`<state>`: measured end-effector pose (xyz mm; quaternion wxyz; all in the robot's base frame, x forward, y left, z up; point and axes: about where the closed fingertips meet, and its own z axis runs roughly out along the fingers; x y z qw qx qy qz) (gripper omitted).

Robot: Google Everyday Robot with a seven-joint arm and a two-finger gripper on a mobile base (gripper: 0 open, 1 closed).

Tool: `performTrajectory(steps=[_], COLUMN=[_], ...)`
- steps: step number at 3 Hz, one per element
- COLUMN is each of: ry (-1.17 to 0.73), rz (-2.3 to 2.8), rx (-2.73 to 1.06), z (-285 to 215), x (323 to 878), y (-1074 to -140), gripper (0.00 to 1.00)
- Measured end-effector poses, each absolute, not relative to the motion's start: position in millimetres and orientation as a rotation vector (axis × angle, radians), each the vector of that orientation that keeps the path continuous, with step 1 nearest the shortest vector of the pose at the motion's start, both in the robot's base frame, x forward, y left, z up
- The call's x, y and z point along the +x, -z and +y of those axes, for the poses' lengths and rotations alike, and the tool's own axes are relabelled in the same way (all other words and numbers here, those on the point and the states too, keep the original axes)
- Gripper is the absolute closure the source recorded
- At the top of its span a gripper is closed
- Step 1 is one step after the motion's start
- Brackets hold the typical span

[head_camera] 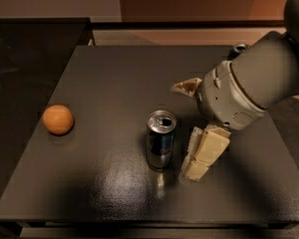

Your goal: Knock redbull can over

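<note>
The redbull can (161,142) stands upright near the middle of the dark table (114,73). It is slim and silver with blue panels, and its opened top faces up. My gripper (194,171) hangs from the big grey arm (254,86) just right of the can. Its cream fingers (209,148) point down towards the table, wide apart and holding nothing. A small gap separates them from the can's right side.
An orange (58,119) lies at the left of the table. The top of another can (237,48) peeks out behind the arm at the back right. A black counter (25,49) adjoins the table on the left.
</note>
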<state>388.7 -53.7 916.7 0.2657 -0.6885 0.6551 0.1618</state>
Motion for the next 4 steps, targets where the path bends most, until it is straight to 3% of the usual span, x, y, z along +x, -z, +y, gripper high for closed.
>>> performTrajectory(steps=[4], ry=[-0.711], rz=[1.678], rx=[-1.76], z=[-24], x=[388], y=[-903], gripper=[0.02])
